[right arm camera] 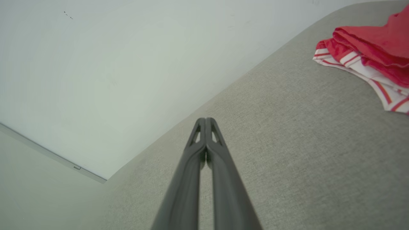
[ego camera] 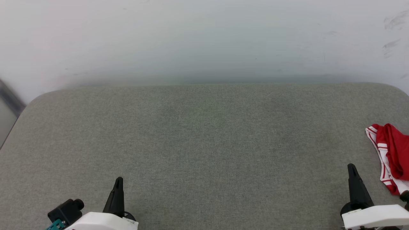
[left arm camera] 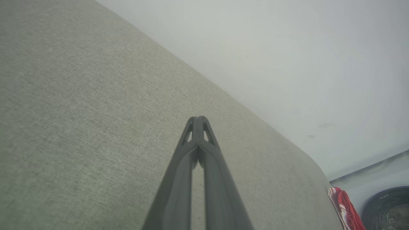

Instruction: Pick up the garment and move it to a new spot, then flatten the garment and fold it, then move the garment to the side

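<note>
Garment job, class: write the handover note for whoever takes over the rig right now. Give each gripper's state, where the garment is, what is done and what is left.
Left gripper: shut, empty, low over the grey surface.
Right gripper: shut, empty, just short of the garment.
Garment: bunched up at the surface's right edge, beside the right gripper, not held.
Done: nothing yet, judging by the crumpled heap.
Left: pick it up and move it to a new spot, flatten, fold, move aside.

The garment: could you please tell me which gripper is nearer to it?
The right gripper: the crumpled red-and-white garment lies just beside it, whereas the left gripper sits far across the grey fabric surface.
</note>
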You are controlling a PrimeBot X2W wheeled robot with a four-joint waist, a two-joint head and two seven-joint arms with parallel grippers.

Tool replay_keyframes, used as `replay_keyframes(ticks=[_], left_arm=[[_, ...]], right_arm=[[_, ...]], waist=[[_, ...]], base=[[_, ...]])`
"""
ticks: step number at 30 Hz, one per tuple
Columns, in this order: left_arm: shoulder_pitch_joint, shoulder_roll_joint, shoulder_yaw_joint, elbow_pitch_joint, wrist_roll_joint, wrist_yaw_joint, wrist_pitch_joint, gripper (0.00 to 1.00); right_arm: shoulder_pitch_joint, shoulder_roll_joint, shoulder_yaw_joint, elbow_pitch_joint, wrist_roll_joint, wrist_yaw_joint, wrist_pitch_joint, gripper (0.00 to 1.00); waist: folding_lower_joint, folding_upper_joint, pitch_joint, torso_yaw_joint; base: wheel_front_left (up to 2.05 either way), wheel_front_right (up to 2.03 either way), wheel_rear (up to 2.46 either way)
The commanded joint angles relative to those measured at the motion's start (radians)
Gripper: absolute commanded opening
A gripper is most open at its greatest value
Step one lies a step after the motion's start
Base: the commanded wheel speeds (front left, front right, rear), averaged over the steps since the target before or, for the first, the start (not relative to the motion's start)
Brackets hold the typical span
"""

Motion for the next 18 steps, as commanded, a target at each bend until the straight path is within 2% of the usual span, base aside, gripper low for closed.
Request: replay_keyframes(ticks=[1,18], left_arm=[[-0.029,0.008,0.007,-0.008,-0.029,-0.007,0.006,0.0],[-0.067,0.01,0.03,0.018,-0.262,-0.031,0.059,0.0]], right_arm=[[-0.029,0.002,-0.001,-0.007,0.028,0.0,0.006,0.0],[-0.065,0.003,-0.002,0.022,0.246,0.0,0.061,0.0]], waist=[[0.0,0.0,0.0,0.0],[0.0,0.0,0.005,-0.004]], base=[[0.0,0.0,0.0],[0.0,0.0,0.0]])
